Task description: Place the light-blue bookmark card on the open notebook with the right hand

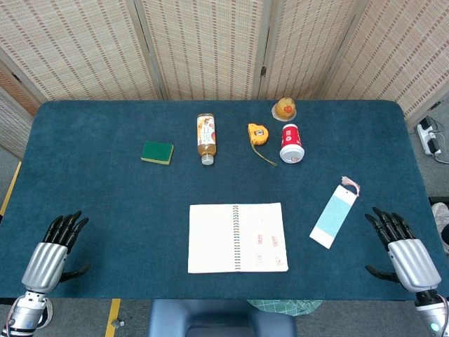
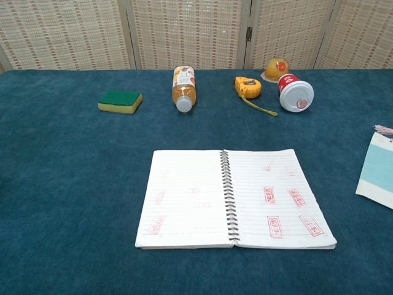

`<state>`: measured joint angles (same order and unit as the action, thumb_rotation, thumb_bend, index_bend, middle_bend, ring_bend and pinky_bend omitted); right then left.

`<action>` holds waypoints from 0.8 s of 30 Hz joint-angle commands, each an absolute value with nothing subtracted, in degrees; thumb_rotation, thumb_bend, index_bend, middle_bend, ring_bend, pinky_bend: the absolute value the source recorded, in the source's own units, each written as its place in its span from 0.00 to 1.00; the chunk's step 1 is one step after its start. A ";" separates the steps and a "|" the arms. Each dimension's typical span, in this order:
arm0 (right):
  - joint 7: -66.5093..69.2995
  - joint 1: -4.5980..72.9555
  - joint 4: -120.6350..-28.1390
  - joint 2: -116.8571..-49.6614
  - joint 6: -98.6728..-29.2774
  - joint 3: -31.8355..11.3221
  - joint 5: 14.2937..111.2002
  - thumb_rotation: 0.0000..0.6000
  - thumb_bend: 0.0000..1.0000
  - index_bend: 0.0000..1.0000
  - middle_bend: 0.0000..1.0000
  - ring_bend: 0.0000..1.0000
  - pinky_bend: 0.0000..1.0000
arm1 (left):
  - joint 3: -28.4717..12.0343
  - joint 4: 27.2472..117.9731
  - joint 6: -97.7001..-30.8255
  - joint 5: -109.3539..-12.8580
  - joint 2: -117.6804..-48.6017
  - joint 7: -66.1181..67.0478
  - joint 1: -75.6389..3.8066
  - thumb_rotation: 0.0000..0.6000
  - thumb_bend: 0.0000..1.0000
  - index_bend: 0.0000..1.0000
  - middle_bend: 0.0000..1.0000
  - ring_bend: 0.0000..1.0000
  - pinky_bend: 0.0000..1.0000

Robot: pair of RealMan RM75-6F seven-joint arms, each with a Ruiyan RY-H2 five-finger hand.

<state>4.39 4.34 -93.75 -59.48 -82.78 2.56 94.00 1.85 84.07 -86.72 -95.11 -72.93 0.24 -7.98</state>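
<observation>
Your bottle (image 1: 205,138) of amber drink and the red cup (image 1: 291,143) both lie on their sides at the back, a yellow tape measure (image 1: 258,134) between them. The light-blue bookmark card (image 1: 334,215) lies flat right of the open notebook (image 1: 238,237) (not touching). Your right hand (image 1: 401,247) hovers beside it, fingers spread, holding nothing; left hand (image 1: 56,249) likewise. The counter (image 1: 105,196) is dark blue cloth.

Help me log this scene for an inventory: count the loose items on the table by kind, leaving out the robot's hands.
Notebook: 1
Bookmark card: 1
Sponge: 1
Bottle: 1
Tape measure: 1
Red-and-white cup: 1
Small yellow-orange object on a lid or dish: 1
Total: 7
</observation>
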 commanded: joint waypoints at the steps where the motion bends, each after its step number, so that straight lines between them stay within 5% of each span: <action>1: 4.54 4.36 -93.69 -59.50 -82.88 2.50 94.03 1.00 0.00 0.00 0.00 0.00 0.00 | 1.85 84.04 -86.74 -95.13 -72.95 0.20 -7.99 1.00 0.14 0.10 0.03 0.00 0.00; 12: 5.39 7.39 -90.24 -59.37 -79.20 1.70 94.35 1.00 0.00 0.00 0.00 0.00 0.00 | 1.16 84.07 -86.36 -94.59 -72.93 -1.42 -8.55 1.00 0.14 0.10 0.03 0.00 0.00; 19: 5.18 14.41 -83.44 -57.33 -71.11 0.04 95.16 1.00 0.10 0.33 0.00 0.00 0.00 | 1.06 84.29 -86.07 -94.88 -73.23 -1.41 -9.01 1.00 0.14 0.10 0.03 0.00 0.00; 24: 3.21 18.12 -78.56 -59.35 -64.40 -0.37 93.24 1.00 0.11 0.36 0.00 0.00 0.00 | 1.08 84.33 -85.97 -94.73 -73.33 -0.94 -9.00 1.00 0.14 0.10 0.03 0.00 0.00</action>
